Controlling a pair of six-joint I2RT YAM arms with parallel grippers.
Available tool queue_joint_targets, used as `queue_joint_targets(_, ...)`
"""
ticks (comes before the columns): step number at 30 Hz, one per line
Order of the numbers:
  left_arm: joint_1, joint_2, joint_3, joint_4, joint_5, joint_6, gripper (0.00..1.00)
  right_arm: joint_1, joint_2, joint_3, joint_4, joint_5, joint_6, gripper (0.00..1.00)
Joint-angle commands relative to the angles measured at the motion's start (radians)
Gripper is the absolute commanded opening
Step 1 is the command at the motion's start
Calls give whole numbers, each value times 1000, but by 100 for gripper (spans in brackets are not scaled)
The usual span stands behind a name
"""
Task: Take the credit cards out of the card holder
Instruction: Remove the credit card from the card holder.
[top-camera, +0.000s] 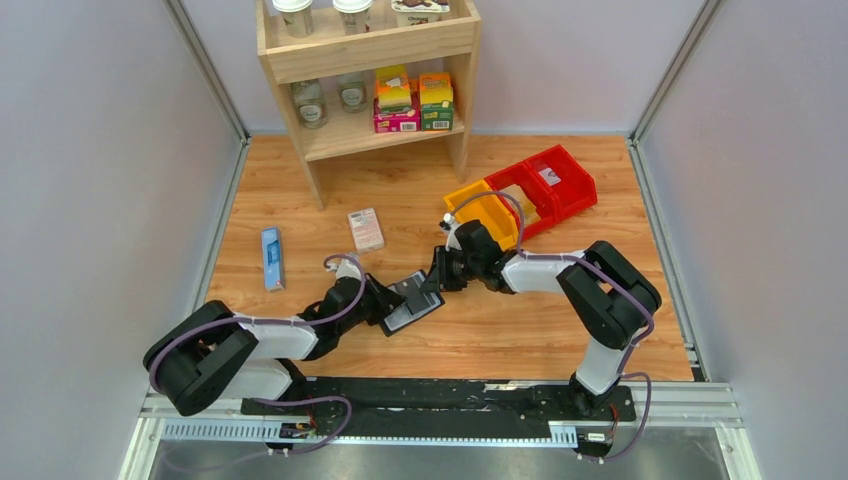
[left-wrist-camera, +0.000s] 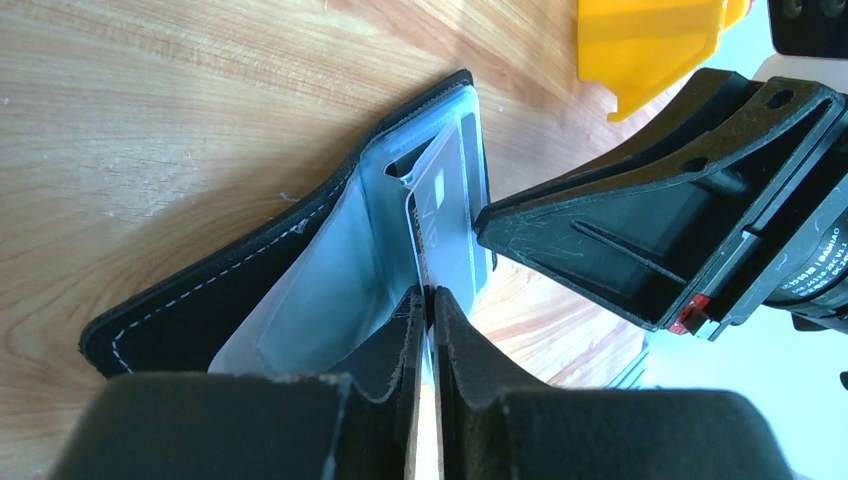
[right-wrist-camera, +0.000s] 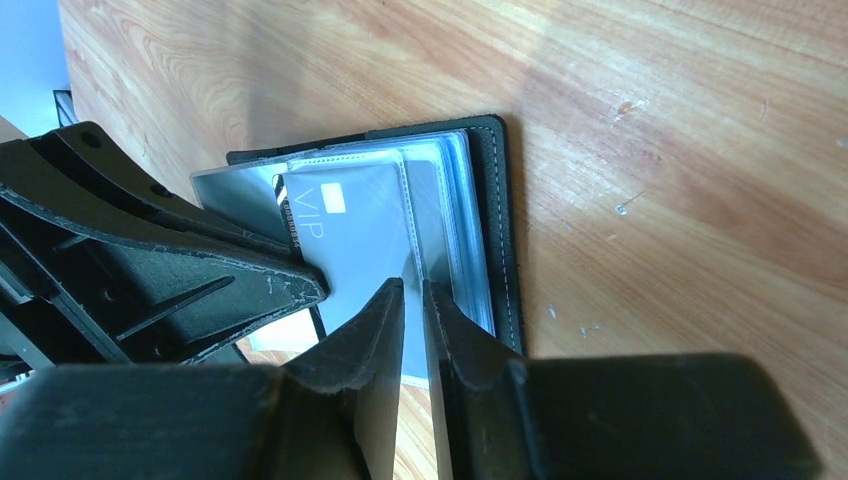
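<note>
The black card holder (top-camera: 412, 300) lies open on the wood between both grippers, its cover (left-wrist-camera: 200, 290) flat and its clear pocket leaves fanned up. A grey credit card (right-wrist-camera: 340, 225) marked VIP sits inside one leaf, and shows at a slant as the card (left-wrist-camera: 440, 215) in the left wrist view. My left gripper (top-camera: 385, 305) (left-wrist-camera: 428, 295) is shut on the lower edge of that leaf. From the opposite side my right gripper (top-camera: 443, 275) (right-wrist-camera: 413, 285) straddles the leaf's edge, jaws a narrow slit apart. The stitched rim of the holder (right-wrist-camera: 497, 220) lies just right of it.
A narrow blue box (top-camera: 271, 257) and a pink-and-white box (top-camera: 365, 229) lie to the left and behind. A yellow bin (top-camera: 483, 212) and red bins (top-camera: 545, 185) sit close behind the right arm. A wooden shelf (top-camera: 365, 60) with jars and cartons stands at the back.
</note>
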Motion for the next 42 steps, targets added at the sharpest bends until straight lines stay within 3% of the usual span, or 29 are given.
queue_joint_targets(1, 4, -22, -23, 43, 10, 17, 15, -4, 40, 7, -37, 28, -13, 21)
queue_joint_targets(11, 4, -97, -63, 123, 1, 32, 17, -4, 58, 13, -48, 28, -11, 20)
queue_joint_targets(17, 4, -122, -60, 112, 2, 50, 11, -4, 61, 16, -48, 26, -10, 20)
queue_joint_targets(23, 4, -108, -64, 112, 2, 40, 0, -4, 64, 16, -48, 26, -8, 20)
queue_joint_targets(27, 4, -140, -68, 39, -8, 14, 0, -4, 63, 16, -54, 36, -8, 20)
queue_joint_targets(32, 4, -249, -74, -216, -74, -34, 0, -4, 63, 18, -59, 42, -7, 20)
queue_joint_targets(42, 4, -301, -95, -253, -94, -32, 0, 4, -21, 38, -37, -1, -22, 27)
